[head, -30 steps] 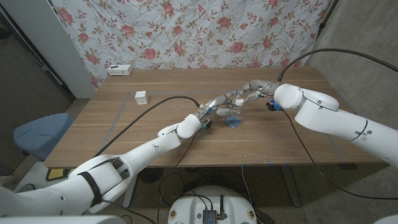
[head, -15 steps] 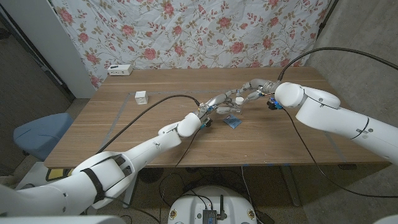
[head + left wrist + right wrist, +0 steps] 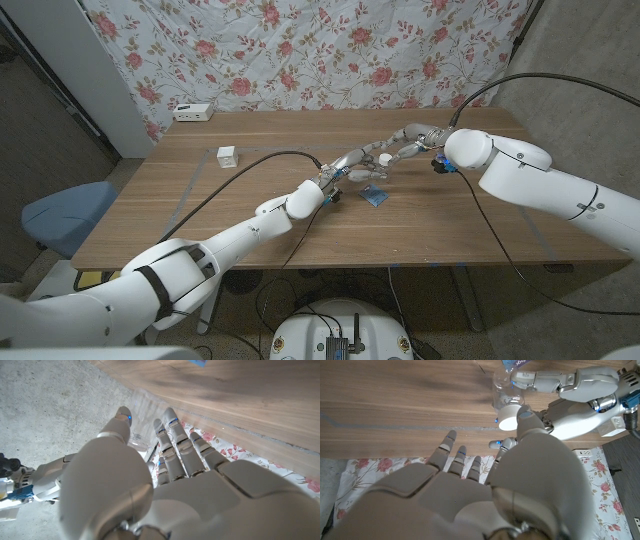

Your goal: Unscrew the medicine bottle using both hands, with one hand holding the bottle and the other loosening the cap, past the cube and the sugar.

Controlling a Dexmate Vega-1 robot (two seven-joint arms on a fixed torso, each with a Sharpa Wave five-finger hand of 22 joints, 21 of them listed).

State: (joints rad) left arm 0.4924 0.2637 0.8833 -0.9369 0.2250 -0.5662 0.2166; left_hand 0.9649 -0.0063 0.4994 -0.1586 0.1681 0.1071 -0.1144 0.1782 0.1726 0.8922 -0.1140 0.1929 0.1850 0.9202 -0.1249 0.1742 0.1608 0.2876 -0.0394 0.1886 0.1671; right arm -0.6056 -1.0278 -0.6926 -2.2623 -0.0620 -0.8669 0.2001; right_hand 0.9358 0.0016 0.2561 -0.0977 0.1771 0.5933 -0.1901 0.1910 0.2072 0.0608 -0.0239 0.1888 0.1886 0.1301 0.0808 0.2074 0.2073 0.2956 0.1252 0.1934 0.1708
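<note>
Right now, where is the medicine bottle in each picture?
Head view: medicine bottle near the table's middle, where the two hands meet.
Left wrist view: bottle, clear, between that hand's thumb and fingers.
Right wrist view: bottle, its white cap facing the camera.
Shared landmark: the left hand holding it, also seen in the right wrist view.

The worktop (image 3: 200,215) is matt, grained wood. The medicine bottle (image 3: 502,387) looks clear plastic, its cap (image 3: 509,416) smooth white. Both arms wear glossy white shells
</note>
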